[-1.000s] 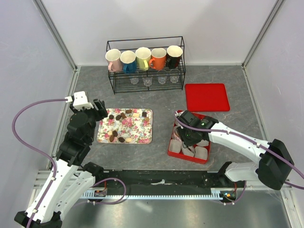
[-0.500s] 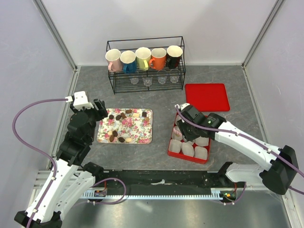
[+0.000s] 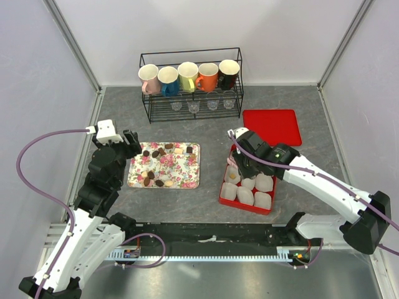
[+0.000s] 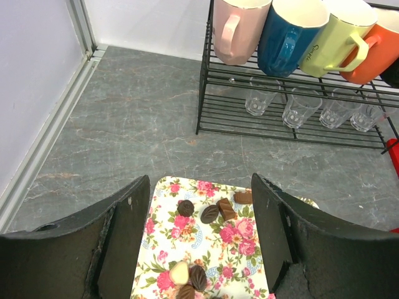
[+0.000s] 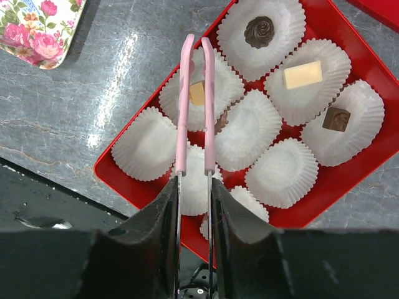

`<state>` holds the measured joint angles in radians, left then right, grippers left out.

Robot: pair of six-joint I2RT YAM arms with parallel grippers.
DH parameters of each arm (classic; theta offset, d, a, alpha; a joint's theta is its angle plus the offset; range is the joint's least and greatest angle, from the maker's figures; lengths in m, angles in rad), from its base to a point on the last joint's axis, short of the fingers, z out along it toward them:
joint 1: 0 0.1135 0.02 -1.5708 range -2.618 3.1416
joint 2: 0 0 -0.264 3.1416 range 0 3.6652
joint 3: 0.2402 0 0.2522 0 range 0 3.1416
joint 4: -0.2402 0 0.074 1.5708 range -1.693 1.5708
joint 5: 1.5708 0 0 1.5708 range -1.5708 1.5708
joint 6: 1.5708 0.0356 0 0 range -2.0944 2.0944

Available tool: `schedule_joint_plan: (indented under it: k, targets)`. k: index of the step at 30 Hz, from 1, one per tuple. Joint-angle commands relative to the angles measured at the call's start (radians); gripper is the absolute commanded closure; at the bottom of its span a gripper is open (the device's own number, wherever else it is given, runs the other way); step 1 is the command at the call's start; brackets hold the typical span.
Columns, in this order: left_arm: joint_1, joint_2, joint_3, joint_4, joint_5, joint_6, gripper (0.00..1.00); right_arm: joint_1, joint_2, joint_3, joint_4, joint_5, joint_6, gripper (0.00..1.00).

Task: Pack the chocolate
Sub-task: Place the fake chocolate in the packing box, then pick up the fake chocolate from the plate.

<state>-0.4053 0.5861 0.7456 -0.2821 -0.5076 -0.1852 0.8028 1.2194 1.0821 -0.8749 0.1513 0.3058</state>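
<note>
1. Over the red box [image 3: 245, 207], the right gripper [image 5: 194, 187] clamps pink tongs [image 5: 182, 112]. The tong arms stand narrow and aim down, with a tan chocolate [image 5: 197, 93] showing between them in a paper cup [image 5: 230, 81]. Whether it is pinched, I cannot tell.
2. Unpacked chocolates [image 3: 156, 152] lie to the left on the flowered tray [image 3: 181, 171], well apart from the tongs.
3. Left gripper [image 4: 201, 205] hovers wide and empty at the tray's left end. It is nearer, but toolless.
4. Bare grey tabletop [image 3: 211, 168] separates tray and box; several cups look unfilled.

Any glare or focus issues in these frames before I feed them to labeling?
Right wrist: glare streak on the table, chocolate in the red box sharp, right gripper's fingers dark and soft. Left wrist: left gripper's fingers underexposed, floral tray crisp. Top: even light, faint shadows, no blur.
</note>
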Motion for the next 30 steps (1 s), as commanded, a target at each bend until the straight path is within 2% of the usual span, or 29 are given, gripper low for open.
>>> schedule_joint_plan:
  k: [1,11,21,30]
  targets:
    - [0.003,-0.006,-0.005,0.024,0.018,-0.02,0.27,-0.001,0.005,0.076,0.023,-0.019,-0.025,0.71]
    - [0.005,-0.009,-0.005,0.026,0.018,-0.02,0.27,0.018,0.137,0.191,0.131,-0.079,-0.089,0.7]
    - [0.005,-0.015,-0.006,0.026,0.017,-0.02,0.27,0.096,0.35,0.297,0.212,0.01,-0.142,0.68]
    - [0.005,-0.014,-0.006,0.024,0.018,-0.022,0.27,0.113,0.482,0.338,0.258,0.05,-0.139,0.66]
